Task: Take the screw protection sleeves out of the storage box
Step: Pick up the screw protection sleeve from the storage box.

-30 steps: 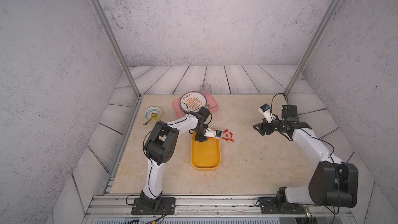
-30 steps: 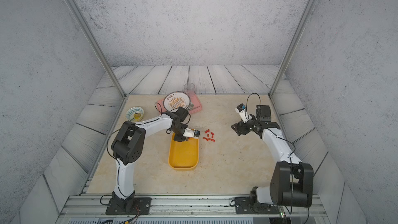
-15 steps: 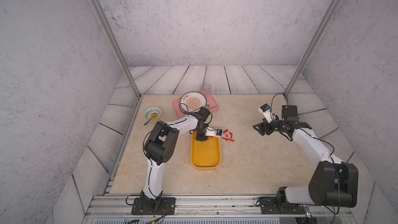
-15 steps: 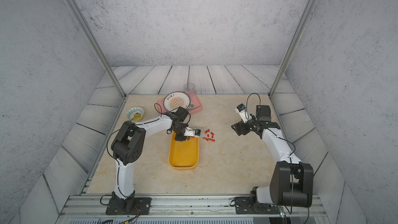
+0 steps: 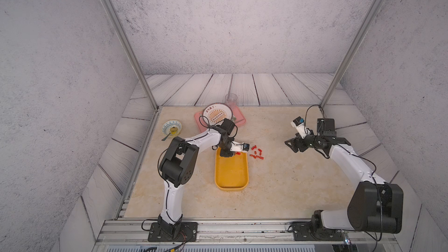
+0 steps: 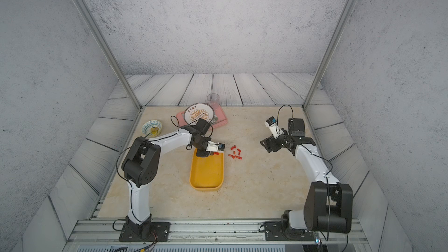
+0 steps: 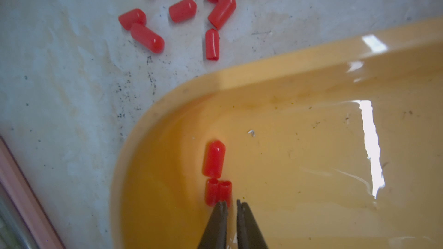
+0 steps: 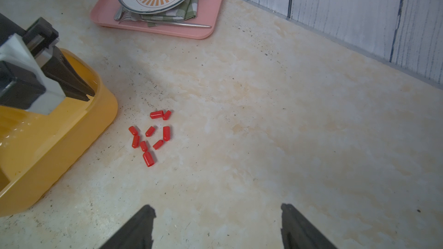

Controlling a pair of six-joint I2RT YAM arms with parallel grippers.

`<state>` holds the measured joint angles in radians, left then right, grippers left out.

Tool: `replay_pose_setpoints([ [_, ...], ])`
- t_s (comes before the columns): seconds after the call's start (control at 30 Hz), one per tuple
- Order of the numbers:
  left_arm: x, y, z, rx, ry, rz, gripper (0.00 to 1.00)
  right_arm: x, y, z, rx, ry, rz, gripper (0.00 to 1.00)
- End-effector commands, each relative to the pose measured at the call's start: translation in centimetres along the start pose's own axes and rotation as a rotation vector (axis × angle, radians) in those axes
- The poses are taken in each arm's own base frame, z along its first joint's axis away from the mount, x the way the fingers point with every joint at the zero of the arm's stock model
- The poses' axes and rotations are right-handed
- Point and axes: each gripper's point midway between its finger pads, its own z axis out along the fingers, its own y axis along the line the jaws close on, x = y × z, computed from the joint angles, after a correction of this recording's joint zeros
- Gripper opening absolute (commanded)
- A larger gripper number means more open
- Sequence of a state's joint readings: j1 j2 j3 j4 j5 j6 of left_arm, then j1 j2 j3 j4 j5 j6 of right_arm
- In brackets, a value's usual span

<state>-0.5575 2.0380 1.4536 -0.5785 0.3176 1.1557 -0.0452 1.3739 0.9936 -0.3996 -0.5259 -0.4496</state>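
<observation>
The yellow storage box (image 5: 231,187) (image 6: 206,187) lies mid-table. In the left wrist view three red screw protection sleeves (image 7: 214,159) rest in its far corner (image 7: 167,106). Two of them lie side by side just ahead of my left gripper (image 7: 232,204). That gripper is shut to a thin slit with nothing in it, one tip overlapping a sleeve. Several more sleeves (image 5: 256,152) (image 6: 235,152) (image 8: 149,135) (image 7: 182,10) lie on the table right of the box. My right gripper (image 5: 289,145) (image 8: 217,211) hovers open and empty farther right.
A pink tray (image 5: 238,120) (image 8: 211,8) at the back holds a patterned plate (image 5: 217,115), cutlery and a clear glass (image 5: 231,99). A small bowl (image 5: 171,128) with a spoon sits at the left. Metal frame posts stand at the back corners.
</observation>
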Motion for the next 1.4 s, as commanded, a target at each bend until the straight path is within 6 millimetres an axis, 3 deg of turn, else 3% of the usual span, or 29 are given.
replay_pose_setpoints([
  [0.0,0.7,-0.4,1.0,0.03,0.016,0.0,0.15,-0.7,0.5,-1.0,-0.008,-0.031,-0.022,0.85],
  [0.53,1.5,-0.9,2.2,0.036,0.045,0.037,0.16,-0.8,0.5,-1.1,-0.007,-0.034,-0.022,0.85],
  [0.87,1.4,-4.7,0.1,0.194,0.045,0.067,0.16,-0.8,0.5,-1.2,-0.009,-0.036,-0.018,0.85],
  [1.0,0.5,-3.8,-0.4,0.152,0.012,0.052,0.16,-0.9,0.5,-1.2,-0.01,-0.038,-0.018,0.85],
  [1.17,-0.5,-1.1,-0.4,0.013,-0.032,0.063,0.17,-0.8,0.5,-1.2,-0.01,-0.038,-0.016,0.85],
  [1.37,-0.5,-0.5,0.0,-0.001,-0.034,0.067,0.17,-0.7,0.4,-1.2,-0.011,-0.037,-0.018,0.85],
])
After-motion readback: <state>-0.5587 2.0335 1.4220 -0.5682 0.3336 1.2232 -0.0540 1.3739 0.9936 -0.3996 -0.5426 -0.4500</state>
